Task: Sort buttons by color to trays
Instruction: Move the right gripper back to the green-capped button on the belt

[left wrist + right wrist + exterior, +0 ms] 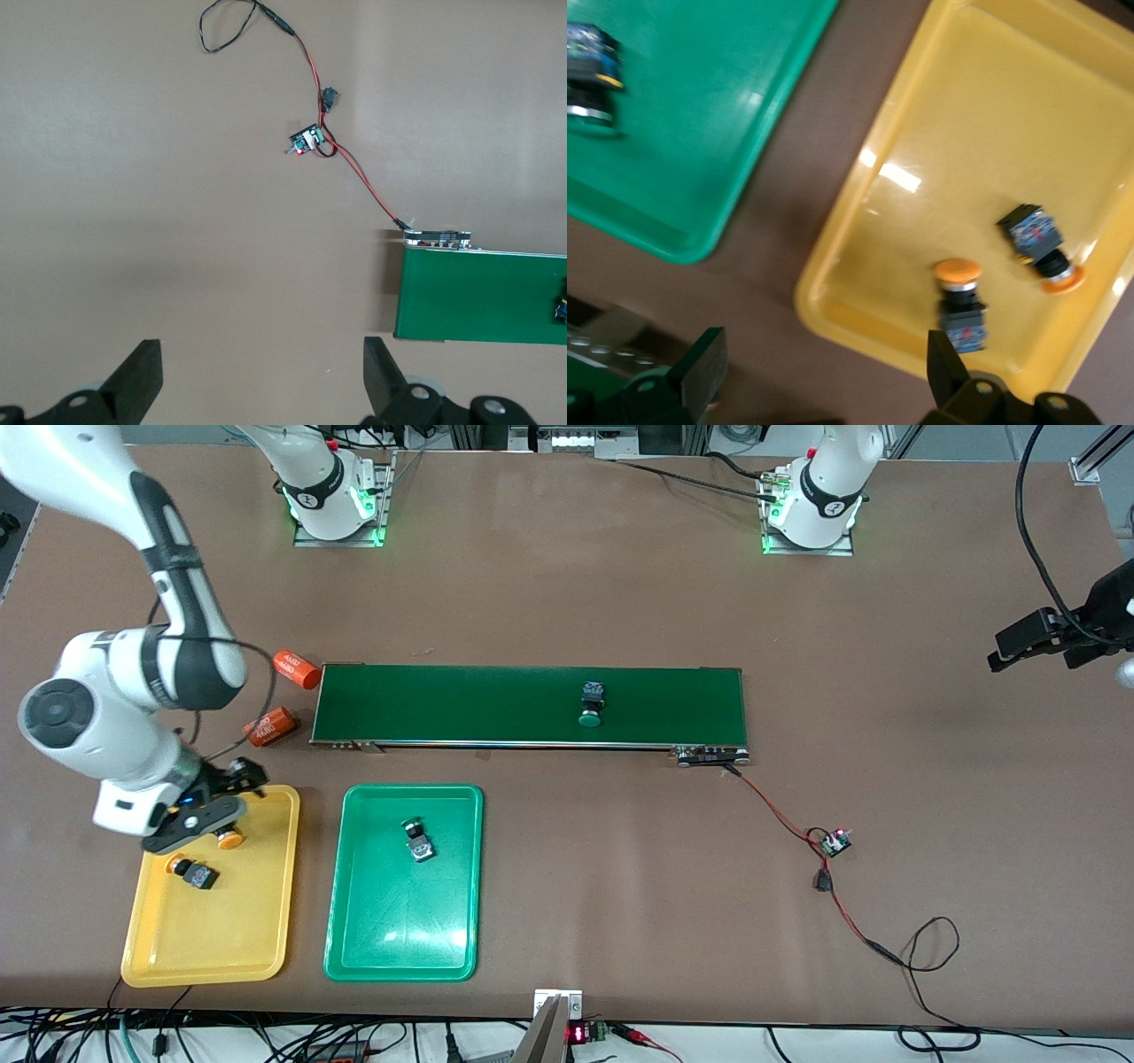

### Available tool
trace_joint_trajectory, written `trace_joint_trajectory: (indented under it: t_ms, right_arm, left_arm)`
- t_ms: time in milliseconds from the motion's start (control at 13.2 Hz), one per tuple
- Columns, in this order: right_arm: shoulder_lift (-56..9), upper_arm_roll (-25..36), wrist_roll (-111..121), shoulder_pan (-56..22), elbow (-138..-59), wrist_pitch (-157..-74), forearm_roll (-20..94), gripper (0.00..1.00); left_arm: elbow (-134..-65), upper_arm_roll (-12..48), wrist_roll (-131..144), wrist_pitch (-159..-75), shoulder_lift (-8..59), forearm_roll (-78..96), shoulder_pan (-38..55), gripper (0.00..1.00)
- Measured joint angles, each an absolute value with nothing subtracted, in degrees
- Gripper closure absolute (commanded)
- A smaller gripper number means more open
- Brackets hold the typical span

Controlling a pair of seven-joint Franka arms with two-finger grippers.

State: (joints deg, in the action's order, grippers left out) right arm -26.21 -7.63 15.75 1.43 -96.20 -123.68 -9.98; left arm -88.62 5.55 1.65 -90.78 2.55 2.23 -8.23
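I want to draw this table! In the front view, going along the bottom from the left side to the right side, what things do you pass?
Yellow tray → green tray → small circuit board → looped black cable.

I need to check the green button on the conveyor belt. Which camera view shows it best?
The front view: the green button lies whole on the conveyor belt, cap toward the camera. The left wrist view catches only a dark sliver of it at the picture's edge. The right wrist view does not show it.
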Motion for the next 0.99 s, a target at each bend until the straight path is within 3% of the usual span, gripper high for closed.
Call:
trace_joint_trajectory:
  t_ms: [379, 986]
  right_arm:
    - [-21.2, -7.9, -2.7, -10.0, -96.3, -112.6, -6.5, 0.0]
    - [-20.5, -7.8, -18.1, -20.6, -96.3, -110.6, 3.4, 0.0]
  left_arm:
    - [-88.6, 5.9, 1.6, -91.1, 2.5, 2.2, -8.2, 0.0]
    - [-88.6, 5.9, 1.6, -91.8, 2.6, 2.2, -8.2, 0.0]
